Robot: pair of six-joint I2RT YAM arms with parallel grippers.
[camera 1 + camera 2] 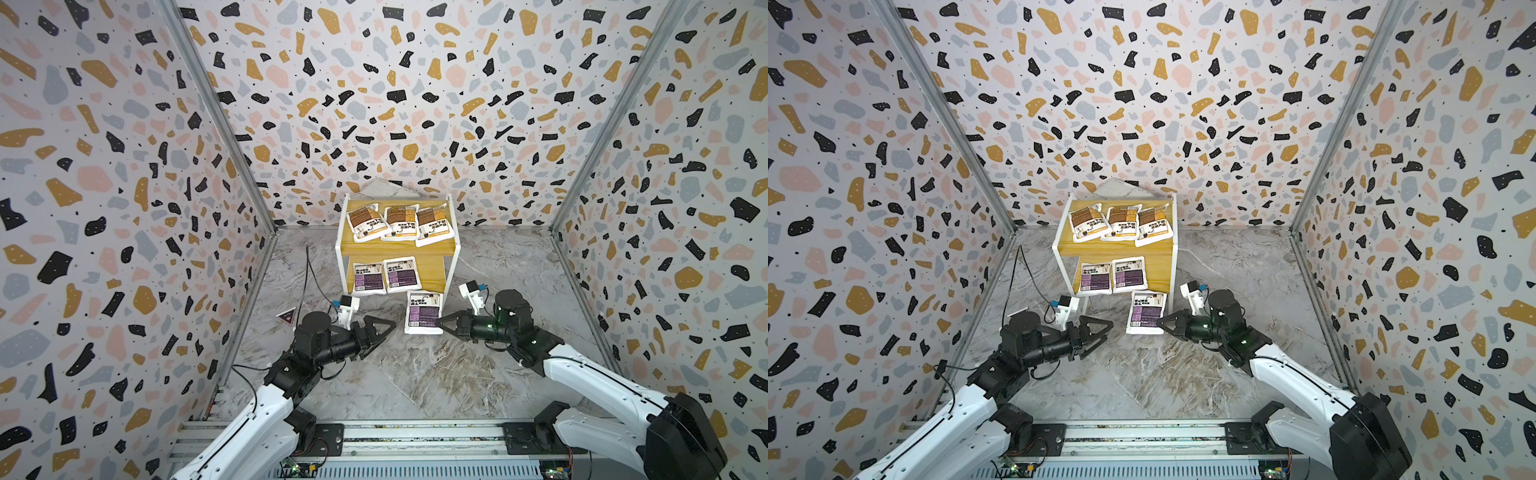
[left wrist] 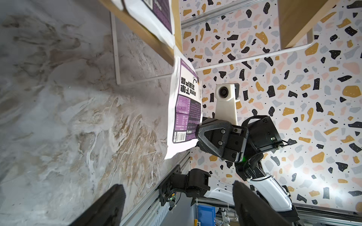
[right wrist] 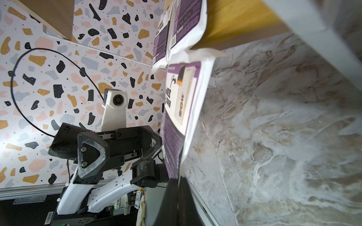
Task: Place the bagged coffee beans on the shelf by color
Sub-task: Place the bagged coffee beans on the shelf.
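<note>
The shelf [image 1: 399, 250] [image 1: 1121, 250] stands at the back of the marble floor. Three brown-orange bagged coffee beans [image 1: 401, 222] lie on its upper board, and two purple ones [image 1: 384, 276] [image 1: 1113, 276] on its lower board. A third purple pouch [image 1: 424, 311] [image 1: 1146, 311] [image 2: 184, 109] [image 3: 176, 117] hangs just in front of the lower board's right part. My right gripper [image 1: 436, 322] [image 1: 1160, 322] [image 3: 177, 195] is shut on its near right edge. My left gripper [image 1: 384, 338] [image 1: 1104, 336] [image 2: 178, 205] stands open and empty, a little to the left of that pouch.
A black cable [image 1: 307, 270] loops over the floor left of the shelf, beside a small red triangular sticker [image 1: 286, 316]. Patterned walls close in the left, right and back. The arms' mounting rail [image 1: 374, 440] runs along the front edge.
</note>
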